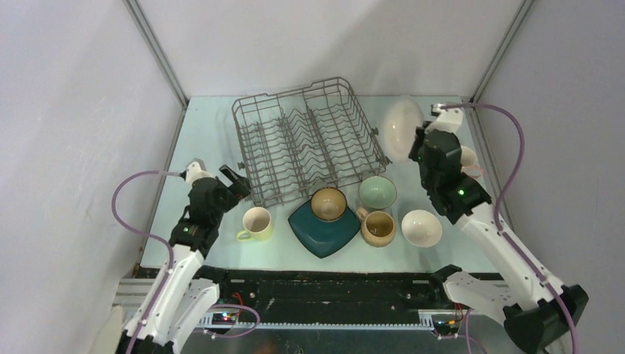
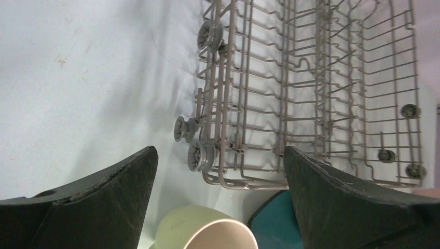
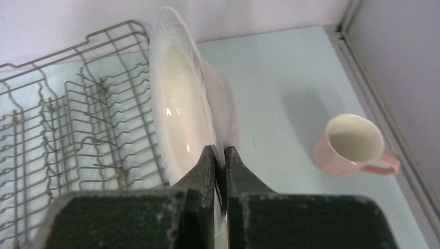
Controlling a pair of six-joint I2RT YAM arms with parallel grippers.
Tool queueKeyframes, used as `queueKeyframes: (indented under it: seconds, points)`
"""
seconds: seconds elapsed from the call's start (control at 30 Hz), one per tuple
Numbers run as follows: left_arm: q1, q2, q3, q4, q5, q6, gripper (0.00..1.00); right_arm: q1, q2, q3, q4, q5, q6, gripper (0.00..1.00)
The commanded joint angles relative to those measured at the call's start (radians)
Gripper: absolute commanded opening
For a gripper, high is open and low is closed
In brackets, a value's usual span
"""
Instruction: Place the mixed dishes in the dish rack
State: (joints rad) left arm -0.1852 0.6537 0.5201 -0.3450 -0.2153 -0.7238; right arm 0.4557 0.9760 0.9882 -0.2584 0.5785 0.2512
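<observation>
Our right jaws pinch the white round plate (image 1: pixel 402 127) by its rim, on edge beside the dish rack (image 1: pixel 306 140), near the worktop's far right corner; our left jaws gape empty. So thin a pinch could let the plate swivel and strike the rack's wires.

Probably a robotics lab test cell rather than a kitchen: plain white panels (image 1: pixel 309 37) on metal struts (image 1: pixel 156 51) enclose the pale tabletop (image 1: pixel 214 133), with purple cables (image 1: pixel 521 151) and a black rail (image 1: pixel 332 284) along its near edge.

The table (image 1: pixel 214 133) carries the dish rack (image 1: pixel 306 140), mugs (image 1: pixel 256 221), bowls (image 1: pixel 421 227), teal plate (image 1: pixel 309 234).
</observation>
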Motion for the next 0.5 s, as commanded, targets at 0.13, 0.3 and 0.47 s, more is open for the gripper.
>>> queueKeyframes:
  seconds: [0.13, 0.3, 0.47]
  points:
    - [-0.002, 0.165, 0.073, 0.164, -0.047, 0.040, 0.98, 0.135, 0.274, 0.253, 0.285, -0.044, -0.064, 0.00]
    - [-0.002, 0.262, 0.129, 0.165, -0.091, 0.057, 0.98, 0.191, 0.477, 0.411, 0.337, -0.037, -0.071, 0.00]
    - [0.000, 0.373, 0.180, 0.168, -0.114, 0.066, 0.98, 0.221, 0.717, 0.638, 0.334, -0.054, -0.083, 0.00]
